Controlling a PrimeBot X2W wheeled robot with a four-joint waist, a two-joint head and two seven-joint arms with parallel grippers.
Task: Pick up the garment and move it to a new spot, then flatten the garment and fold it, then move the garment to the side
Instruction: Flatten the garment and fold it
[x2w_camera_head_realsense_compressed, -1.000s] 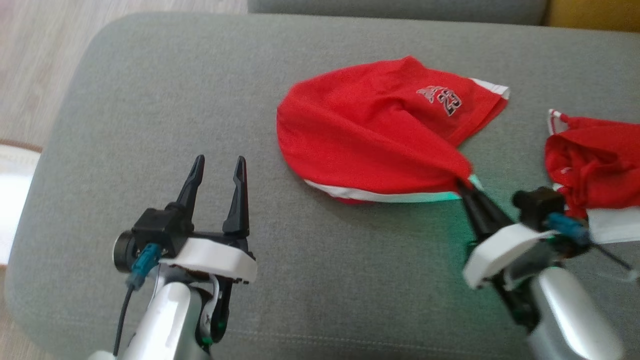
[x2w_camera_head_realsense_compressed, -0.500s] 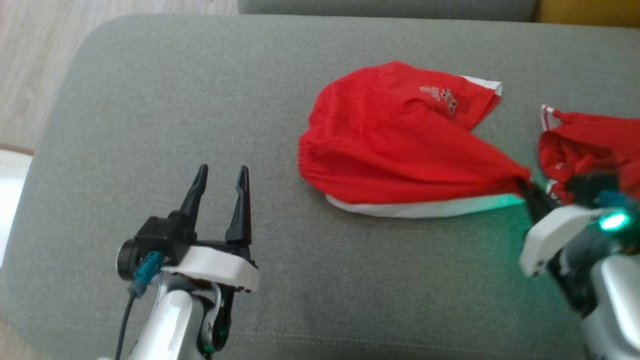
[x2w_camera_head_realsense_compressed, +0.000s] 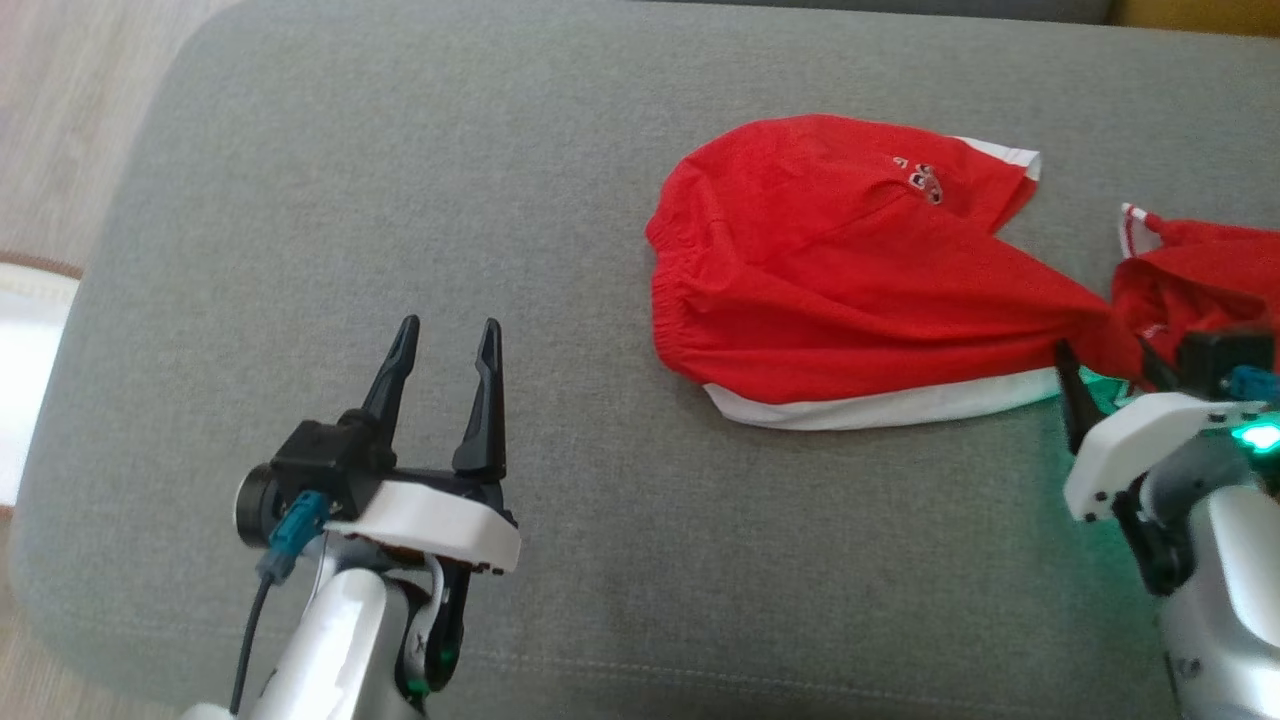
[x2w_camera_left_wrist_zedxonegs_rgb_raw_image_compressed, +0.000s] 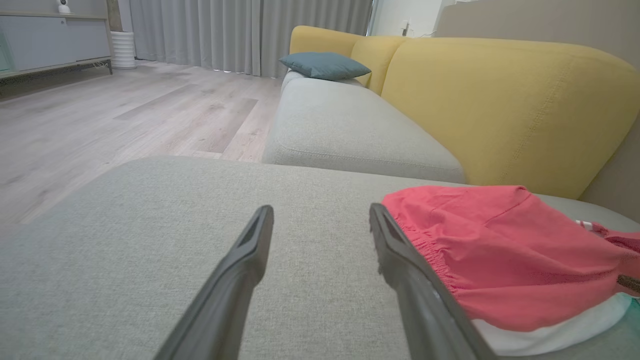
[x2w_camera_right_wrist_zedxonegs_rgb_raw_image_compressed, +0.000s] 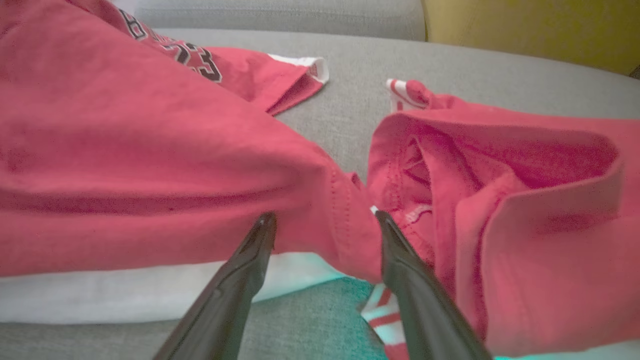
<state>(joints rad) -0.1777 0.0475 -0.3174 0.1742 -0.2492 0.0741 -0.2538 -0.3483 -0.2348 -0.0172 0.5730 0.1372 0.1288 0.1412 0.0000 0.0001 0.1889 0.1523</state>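
Lying crumpled on a grey sofa cushion (x2w_camera_head_realsense_compressed: 400, 180), red shorts (x2w_camera_head_realsense_compressed: 840, 290) with a white hem band are seen from the head camera, right of centre. Their near right corner tapers to a point at the right gripper (x2w_camera_head_realsense_compressed: 1100, 365), whose fingers are held apart at the fabric's edge. A second red garment (x2w_camera_head_realsense_compressed: 1200, 280) is bunched just beside the shorts at the right edge. The left gripper (x2w_camera_head_realsense_compressed: 447, 325) is held over bare cushion at lower left, well apart from the shorts, its fingers spread and empty.

From the left wrist, the gathered waistband of the shorts is seen just beyond the finger at that view's right. A yellow sofa back (x2w_camera_left_wrist_zedxonegs_rgb_raw_image_compressed: 500, 100), a blue-grey pillow (x2w_camera_left_wrist_zedxonegs_rgb_raw_image_compressed: 325, 66) and a wooden floor (x2w_camera_left_wrist_zedxonegs_rgb_raw_image_compressed: 125, 115) are seen behind.

From the right wrist, the fingers are seen parted, with a stitched corner of the shorts draped between their tips and not pinched. A number print (x2w_camera_right_wrist_zedxonegs_rgb_raw_image_compressed: 195, 57) is seen on the far part of the shorts.
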